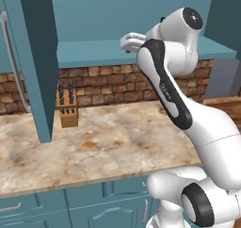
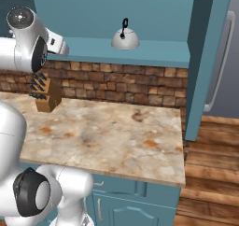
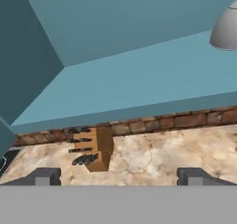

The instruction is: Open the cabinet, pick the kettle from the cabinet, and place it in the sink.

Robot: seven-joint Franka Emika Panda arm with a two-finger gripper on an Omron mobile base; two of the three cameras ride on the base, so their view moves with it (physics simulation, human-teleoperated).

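The teal cabinet [image 2: 205, 57] stands open, both doors swung out; its left door [image 1: 35, 57] carries a long silver handle. On the cabinet's floor sits the small silvery kettle [image 2: 125, 39] with its black loop handle upright. The hand view catches the kettle [image 3: 227, 31] at the upper right edge. My gripper [image 3: 119, 177] is open and holds nothing, its fingertips [image 3: 44, 177] far apart. It hovers in front of the cabinet's opening, left of the kettle and apart from it. The gripper [image 1: 132, 41] is partly behind my arm; the gripper [image 2: 58, 45] also peeks out beside the wrist. The sink is out of view.
A wooden knife block [image 2: 46, 96] stands on the beige marbled counter [image 2: 116, 136] against the brick wall, below the cabinet. The open right door's handle [image 2: 221, 61] juts past the counter's end. Teal base cabinets [image 1: 94, 208] run under the counter; wooden floor [image 2: 210, 173] lies to the right.
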